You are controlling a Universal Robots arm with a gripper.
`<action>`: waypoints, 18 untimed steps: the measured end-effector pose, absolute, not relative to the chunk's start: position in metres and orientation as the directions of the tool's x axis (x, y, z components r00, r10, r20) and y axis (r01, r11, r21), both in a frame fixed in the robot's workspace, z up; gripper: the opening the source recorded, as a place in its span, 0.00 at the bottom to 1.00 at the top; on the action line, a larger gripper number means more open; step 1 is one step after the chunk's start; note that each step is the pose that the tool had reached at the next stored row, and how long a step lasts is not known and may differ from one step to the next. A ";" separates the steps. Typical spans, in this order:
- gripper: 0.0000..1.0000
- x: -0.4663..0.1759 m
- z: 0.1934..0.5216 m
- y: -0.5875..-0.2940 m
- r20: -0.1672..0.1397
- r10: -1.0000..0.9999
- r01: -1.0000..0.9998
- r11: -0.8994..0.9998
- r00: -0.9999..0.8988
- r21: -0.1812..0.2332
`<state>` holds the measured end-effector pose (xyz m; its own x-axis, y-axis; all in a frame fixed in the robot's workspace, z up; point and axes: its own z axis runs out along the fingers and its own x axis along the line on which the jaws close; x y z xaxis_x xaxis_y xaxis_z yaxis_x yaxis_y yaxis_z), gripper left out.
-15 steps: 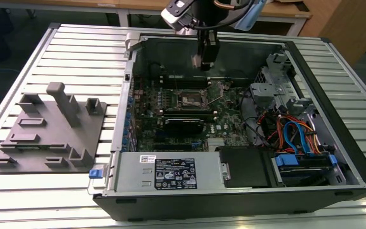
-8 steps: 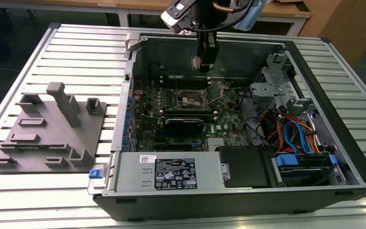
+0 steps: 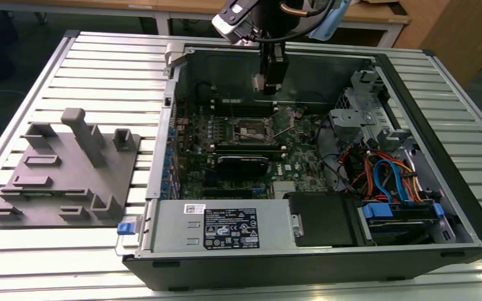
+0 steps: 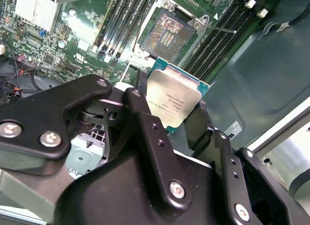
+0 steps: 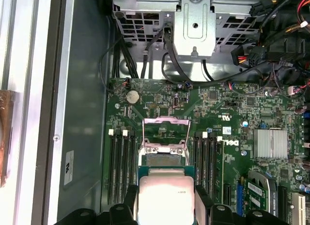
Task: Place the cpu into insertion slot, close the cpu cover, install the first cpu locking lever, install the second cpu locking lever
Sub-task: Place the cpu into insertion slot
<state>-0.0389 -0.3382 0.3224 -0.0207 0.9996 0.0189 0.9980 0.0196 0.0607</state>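
Silver cpu (image 4: 173, 100) is pinched by the gripper (image 4: 169, 111) near the insertion slot (image 4: 167, 34); lowered crooked, it could be jammed.

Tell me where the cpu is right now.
The cpu is held in the gripper above the green board, just short of the open insertion slot, as both wrist views show; it is not yet seated.
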 end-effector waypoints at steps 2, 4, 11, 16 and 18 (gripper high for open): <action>0.54 -0.039 0.321 -0.338 0.019 1.000 0.998 0.020 -0.021 0.061; 0.54 -0.039 0.317 -0.338 0.019 1.000 0.998 0.020 -0.021 0.061; 0.54 -0.039 0.304 -0.338 0.019 1.000 0.998 0.019 -0.020 0.058; 0.54 -0.041 0.298 -0.338 0.019 1.000 0.998 0.019 -0.020 0.055; 0.54 -0.041 0.298 -0.338 0.019 1.000 0.998 0.019 -0.020 0.055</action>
<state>-0.0413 -0.3383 0.2981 -0.0199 0.9996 0.0186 0.9983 0.0188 0.0549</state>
